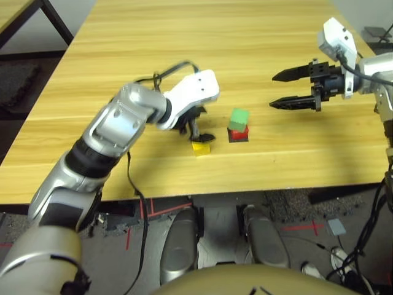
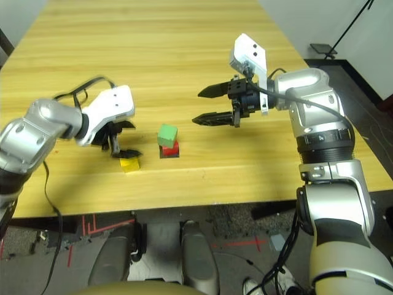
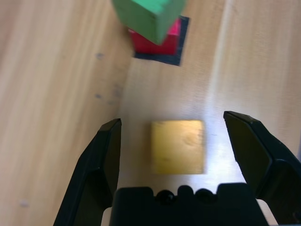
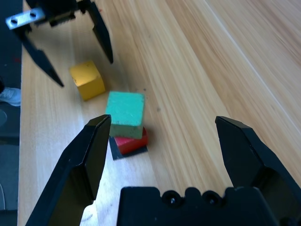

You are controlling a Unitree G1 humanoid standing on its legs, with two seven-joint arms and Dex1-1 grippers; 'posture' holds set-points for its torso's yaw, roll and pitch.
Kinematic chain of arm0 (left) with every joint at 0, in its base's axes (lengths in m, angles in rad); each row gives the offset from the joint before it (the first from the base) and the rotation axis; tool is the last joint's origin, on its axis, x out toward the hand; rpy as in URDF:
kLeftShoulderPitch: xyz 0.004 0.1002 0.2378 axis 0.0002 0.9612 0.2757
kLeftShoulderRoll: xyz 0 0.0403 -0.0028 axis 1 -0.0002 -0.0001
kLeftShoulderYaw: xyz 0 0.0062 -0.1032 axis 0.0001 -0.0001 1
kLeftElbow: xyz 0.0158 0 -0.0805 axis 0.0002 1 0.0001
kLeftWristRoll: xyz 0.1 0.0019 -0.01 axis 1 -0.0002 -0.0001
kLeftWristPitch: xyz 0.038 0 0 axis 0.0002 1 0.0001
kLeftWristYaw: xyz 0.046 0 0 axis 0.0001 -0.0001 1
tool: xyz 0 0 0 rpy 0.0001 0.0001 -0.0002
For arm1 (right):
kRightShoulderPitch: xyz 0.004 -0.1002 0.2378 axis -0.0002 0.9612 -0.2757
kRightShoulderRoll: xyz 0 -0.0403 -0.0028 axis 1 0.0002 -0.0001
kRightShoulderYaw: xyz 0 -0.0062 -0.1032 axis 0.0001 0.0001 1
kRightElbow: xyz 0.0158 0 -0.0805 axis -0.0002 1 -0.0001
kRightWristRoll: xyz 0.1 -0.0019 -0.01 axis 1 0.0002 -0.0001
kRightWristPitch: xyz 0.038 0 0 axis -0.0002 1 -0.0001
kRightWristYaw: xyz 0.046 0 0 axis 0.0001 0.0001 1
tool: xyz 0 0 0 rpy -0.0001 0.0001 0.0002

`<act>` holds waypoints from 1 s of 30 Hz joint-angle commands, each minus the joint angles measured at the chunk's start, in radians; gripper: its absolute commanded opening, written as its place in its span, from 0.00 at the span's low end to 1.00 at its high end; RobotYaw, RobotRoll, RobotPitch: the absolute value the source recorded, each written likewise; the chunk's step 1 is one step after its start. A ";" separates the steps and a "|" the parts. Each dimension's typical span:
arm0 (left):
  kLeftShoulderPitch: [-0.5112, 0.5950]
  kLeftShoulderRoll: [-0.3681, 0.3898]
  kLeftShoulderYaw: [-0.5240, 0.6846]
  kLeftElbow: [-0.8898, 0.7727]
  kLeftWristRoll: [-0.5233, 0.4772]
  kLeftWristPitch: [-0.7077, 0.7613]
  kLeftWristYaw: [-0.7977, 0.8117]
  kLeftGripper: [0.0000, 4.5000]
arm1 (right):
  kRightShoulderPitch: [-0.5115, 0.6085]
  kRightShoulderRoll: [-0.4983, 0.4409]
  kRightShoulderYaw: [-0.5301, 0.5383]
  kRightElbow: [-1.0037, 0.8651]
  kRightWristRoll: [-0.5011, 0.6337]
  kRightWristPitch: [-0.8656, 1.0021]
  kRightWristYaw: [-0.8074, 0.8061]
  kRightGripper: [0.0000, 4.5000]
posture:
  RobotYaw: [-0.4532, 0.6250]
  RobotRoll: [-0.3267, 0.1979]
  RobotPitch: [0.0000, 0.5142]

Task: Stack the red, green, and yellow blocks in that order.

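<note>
Straddling the yellow block [image 1: 201,147] with spread, empty jaws, the left gripper [image 1: 198,130] hovers at nine o'clock of the stack.
Left wrist: close squarely on it. Right wrist: green block [image 4: 124,114] sits skewed on red block [image 4: 131,140]; right gripper [image 2: 209,104] released, so place gently.

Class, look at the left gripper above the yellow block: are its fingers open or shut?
Open. The left gripper has a finger on each side of the yellow block, with bare table showing between each finger and the block.

Black patch [image 3: 180,52], wooden table [image 1: 184,49]
</note>
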 commanded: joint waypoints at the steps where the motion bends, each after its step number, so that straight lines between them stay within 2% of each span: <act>1: 0.050 0.005 0.002 -0.033 -0.018 0.023 0.041 0.99 | -0.013 -0.002 0.004 0.009 -0.002 -0.009 0.010 1.00 | 0.69 0.51 0.28; 9: 0.121 0.017 0.007 -0.008 -0.031 -0.004 0.088 0.99 | -0.030 -0.001 0.007 0.023 -0.005 -0.008 0.015 1.00 | 0.68 0.50 0.29; 17: 0.096 -0.019 0.017 0.048 -0.027 -0.038 0.131 0.99 | -0.025 -0.003 0.003 0.014 -0.001 0.001 0.008 1.00 | 0.68 0.50 0.28; 21: 0.073 -0.048 0.029 0.054 -0.036 -0.007 0.152 0.79 | -0.024 -0.001 0.002 0.009 0.001 0.006 0.004 1.00 | 0.68 0.50 0.28; 26: 0.020 -0.052 0.032 0.039 -0.061 0.047 0.149 0.41 | -0.016 -0.004 -0.002 0.006 0.002 0.007 -0.001 1.00 | 0.68 0.51 0.28; 30: -0.079 -0.041 0.051 0.054 -0.089 0.064 0.130 0.41 | -0.005 -0.008 -0.004 0.000 0.003 0.007 -0.005 1.00 | 0.68 0.53 0.27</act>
